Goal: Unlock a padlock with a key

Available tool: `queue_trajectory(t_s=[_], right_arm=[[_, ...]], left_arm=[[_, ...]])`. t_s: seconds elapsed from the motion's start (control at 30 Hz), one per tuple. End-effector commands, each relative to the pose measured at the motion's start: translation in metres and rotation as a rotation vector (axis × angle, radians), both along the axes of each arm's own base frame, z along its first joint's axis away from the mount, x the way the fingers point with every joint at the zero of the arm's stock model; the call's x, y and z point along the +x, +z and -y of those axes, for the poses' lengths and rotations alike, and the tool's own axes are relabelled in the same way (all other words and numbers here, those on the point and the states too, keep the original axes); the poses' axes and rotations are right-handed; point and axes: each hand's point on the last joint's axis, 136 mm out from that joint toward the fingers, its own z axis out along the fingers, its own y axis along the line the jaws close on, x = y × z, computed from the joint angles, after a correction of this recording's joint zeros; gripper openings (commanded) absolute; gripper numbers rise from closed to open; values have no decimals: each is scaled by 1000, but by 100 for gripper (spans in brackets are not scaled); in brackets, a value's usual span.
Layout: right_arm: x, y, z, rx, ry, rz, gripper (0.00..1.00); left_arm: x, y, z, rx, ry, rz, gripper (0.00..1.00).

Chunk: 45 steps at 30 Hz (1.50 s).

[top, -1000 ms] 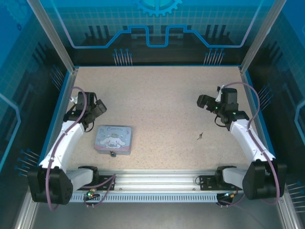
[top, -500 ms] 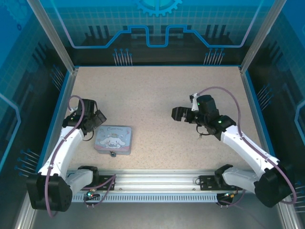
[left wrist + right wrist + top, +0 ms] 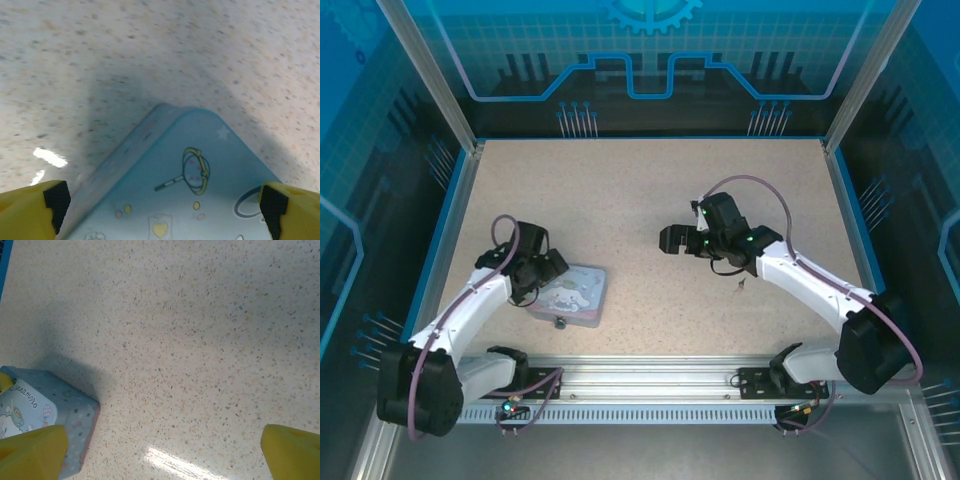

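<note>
Closest to the bases, touching the near wall of the tin (image 3: 585, 300): the padlock (image 3: 558, 323), a tiny dark lump with a glint of metal. Probably hangs from the lid's clasp, hence pressed against the box rather than lying loose. Too small to make out the shackle.

Just behind, over the tin's left half: the left gripper (image 3: 552, 275), jaws spread wide, grasping nothing. Looks poised to straddle and steady the box. From its wrist camera: a smooth painted lid, pale blue-lavender, with rounded corners and small cartoon doodles; thin pressed sheet metal, judging by the sheen.

Off to the right, well apart from the tin, flat on the table (image 3: 620, 190): the key (image 3: 740, 284), a thin dark sliver, likely awkward to pinch off a flat surface.

Beyond and left of the key: the right gripper (image 3: 668, 240), likewise spread wide and empty, pointing toward the tin rather than down at the key. Blocky matte yellow fingertips (image 3: 290, 450).

Farthest: speckled beige tabletop, faintly glossy, streaked with glare.
</note>
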Motion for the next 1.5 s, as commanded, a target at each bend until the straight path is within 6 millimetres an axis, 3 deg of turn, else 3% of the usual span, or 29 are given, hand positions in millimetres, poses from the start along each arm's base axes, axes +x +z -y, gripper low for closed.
queue_trajectory(t_s=[0.0,0.13,0.27,0.47,0.67,0.87,1.17,1.27,1.47], right_arm=[[-5,-10,-5,-18,-21,-67,100],[-12,-18,-8,-38,-33,-118,100],[-26,-24,-14,-55,-31,-153,100],[-51,-43,-20,-72,-68,-202,97],[-59,-59,-35,-53,-103,-248,89],[-56,-68,-58,-42,-96,-274,74],[-36,-80,-72,-1,-156,-313,53],[-21,-79,-71,20,-182,-319,45],[27,-67,-58,74,-256,-299,45]], left_arm=[[11,-7,42,-149,19,37,99],[37,-3,89,-230,4,94,99],[65,9,118,-230,-66,114,99],[84,22,124,-168,-173,148,99],[77,21,124,-174,-217,170,99],[65,18,125,-234,-231,200,99],[69,14,141,-361,-232,244,99],[79,16,149,-384,-243,253,99],[111,24,164,-411,-252,298,99]])
